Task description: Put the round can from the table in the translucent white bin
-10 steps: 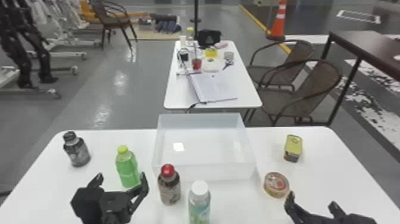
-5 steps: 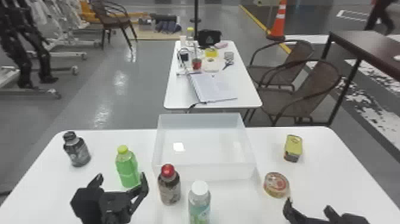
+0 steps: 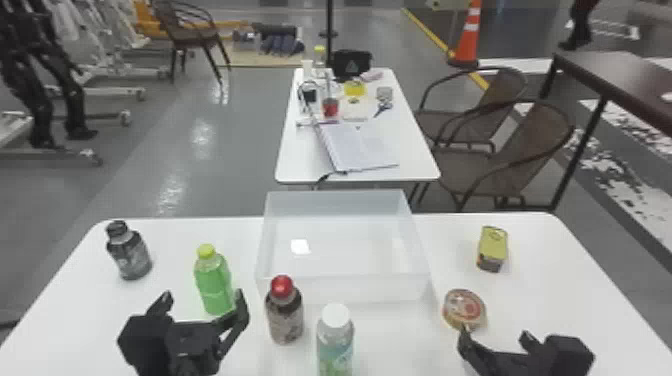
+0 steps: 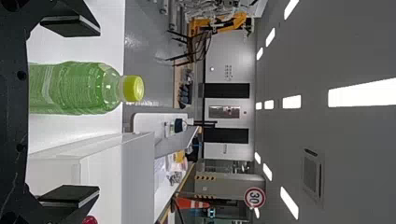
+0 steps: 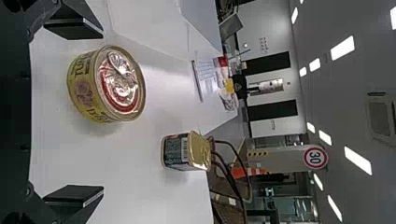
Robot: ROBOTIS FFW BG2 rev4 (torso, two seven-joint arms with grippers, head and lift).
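Head view, lower right: the round tuna can [image 3: 464, 309] is stood flat on the worktop [image 3: 565, 300], near the translucent white bin [image 3: 345, 289]. On the right gripper [image 3: 496, 334], empty jaws are held wide, presumably so that the can may be straddled; it lies off-centre, so a sideways shift seems needed before closing. At lower left, the left gripper [image 3: 204, 296] is parked, jaws wide, near the green bottle [image 3: 213, 287], its help apparently not required.
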